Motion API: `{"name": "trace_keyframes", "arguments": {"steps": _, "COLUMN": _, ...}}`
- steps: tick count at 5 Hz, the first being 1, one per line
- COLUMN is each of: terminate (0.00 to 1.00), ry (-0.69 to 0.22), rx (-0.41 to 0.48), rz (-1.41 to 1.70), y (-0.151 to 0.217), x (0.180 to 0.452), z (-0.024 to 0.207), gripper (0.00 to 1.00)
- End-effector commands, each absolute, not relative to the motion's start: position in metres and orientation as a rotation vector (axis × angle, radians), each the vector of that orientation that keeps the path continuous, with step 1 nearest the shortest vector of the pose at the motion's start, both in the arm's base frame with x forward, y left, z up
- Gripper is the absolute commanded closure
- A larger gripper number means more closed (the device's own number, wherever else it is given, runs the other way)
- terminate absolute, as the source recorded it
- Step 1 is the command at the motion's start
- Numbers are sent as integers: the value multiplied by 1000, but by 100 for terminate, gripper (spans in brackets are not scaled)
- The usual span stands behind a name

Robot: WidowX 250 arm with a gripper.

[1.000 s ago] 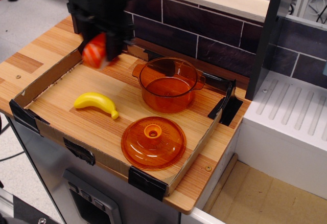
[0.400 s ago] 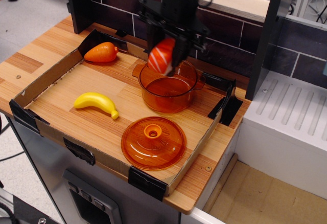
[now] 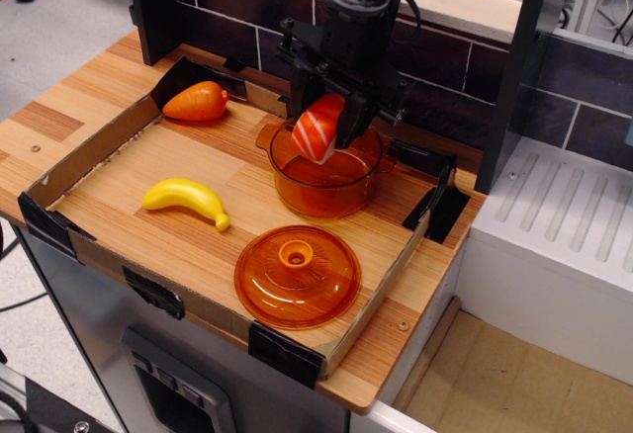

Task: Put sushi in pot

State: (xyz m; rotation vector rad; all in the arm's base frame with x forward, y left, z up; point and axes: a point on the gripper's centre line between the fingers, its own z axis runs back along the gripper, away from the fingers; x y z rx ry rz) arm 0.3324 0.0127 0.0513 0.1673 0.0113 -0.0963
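My black gripper (image 3: 326, 122) is shut on the sushi (image 3: 317, 130), a red-orange toy with pale stripes. It holds the sushi just above the open mouth of the pot (image 3: 326, 178), over its left half. The pot is round, translucent orange, with two small side handles, and stands at the back of the wooden tray. The sushi hangs tilted and does not touch the pot's floor.
The domed orange lid (image 3: 297, 275) lies in front of the pot. A yellow banana (image 3: 185, 199) lies at the tray's left. An orange carrot-like toy (image 3: 196, 101) sits in the back left corner. A low cardboard wall (image 3: 84, 151) rims the tray. A brick wall stands behind.
My gripper has carried the sushi from the back left corner to the right, over the pot, and lowered it slightly. The carrot toy is now uncovered.
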Motion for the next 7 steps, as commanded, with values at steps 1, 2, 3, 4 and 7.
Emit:
{"name": "trace_keyframes", "arguments": {"steps": 1, "terminate": 0, "ry": 26, "rx": 185, "rz": -90, "y": 15, "x": 344, "z": 54, "gripper": 0}}
{"name": "trace_keyframes", "arguments": {"steps": 2, "terminate": 0, "ry": 10, "rx": 191, "rz": -90, "y": 16, "x": 344, "z": 57, "gripper": 0}}
{"name": "trace_keyframes", "arguments": {"steps": 3, "terminate": 0, "ry": -52, "rx": 181, "rz": -79, "y": 16, "x": 341, "z": 78, "gripper": 0}}
{"name": "trace_keyframes", "arguments": {"steps": 4, "terminate": 0, "ry": -96, "rx": 110, "rz": -80, "y": 19, "x": 335, "z": 114, "gripper": 0}}
{"name": "trace_keyframes", "arguments": {"steps": 7, "terminate": 100, "ry": -118, "rx": 62, "rz": -66, "y": 26, "x": 330, "z": 143, "gripper": 0}}
